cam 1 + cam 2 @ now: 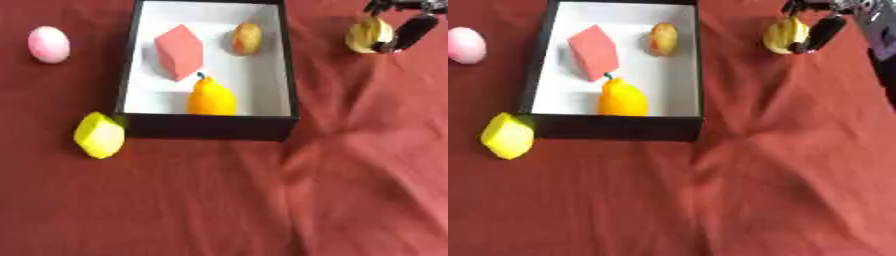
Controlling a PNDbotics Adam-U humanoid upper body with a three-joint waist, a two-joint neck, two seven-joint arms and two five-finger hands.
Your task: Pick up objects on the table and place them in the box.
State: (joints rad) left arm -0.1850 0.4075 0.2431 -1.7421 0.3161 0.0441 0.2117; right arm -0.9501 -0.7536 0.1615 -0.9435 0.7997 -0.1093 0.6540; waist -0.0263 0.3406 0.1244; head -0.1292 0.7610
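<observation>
the right hand (409,31) curled its fingers around a yellowish fruit (367,35) at the far right of the red-clothed counter (350,190), beside the box (210,126). the box held a pink block (179,51), an orange pear (211,98) and a small brownish fruit (247,38).

Soft, even light, overall blur, faint shadows inside the white box (282,60).

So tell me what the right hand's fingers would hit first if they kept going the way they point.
The right hand points down and left at the yellowish object, which its fingers already seem to touch. Beyond it lies red cloth, though depth is unclear.
</observation>
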